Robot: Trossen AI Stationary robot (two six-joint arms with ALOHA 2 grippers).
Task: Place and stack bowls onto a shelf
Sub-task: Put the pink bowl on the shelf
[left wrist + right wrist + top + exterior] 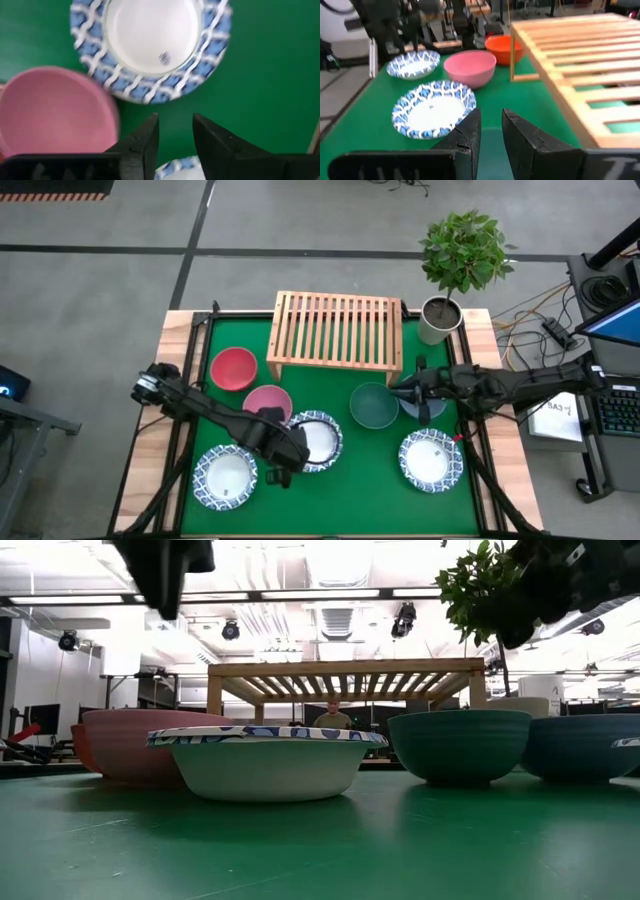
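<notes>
The light-wood shelf (335, 330) stands at the far side of the green mat, nothing on it. A red bowl (233, 368), a pink bowl (268, 403), a teal bowl (374, 405) and a blue bowl (432, 410) sit on the mat on their bases. Three white blue-rimmed bowls (318, 440) (225, 476) (431, 459) lie nearer. My left gripper (175, 134) hovers open between the pink bowl (55, 110) and the patterned bowls (152, 40). My right gripper (491, 131) is open above the teal bowl's (490, 150) right edge, part-hiding the blue bowl.
A grey pot with a leafy plant (440, 315) stands at the mat's far right corner beside the shelf. Wooden boards frame the mat (340, 500). A person (333, 718) shows far behind the shelf (345, 670). Green mat lies bare between the middle and right patterned bowls.
</notes>
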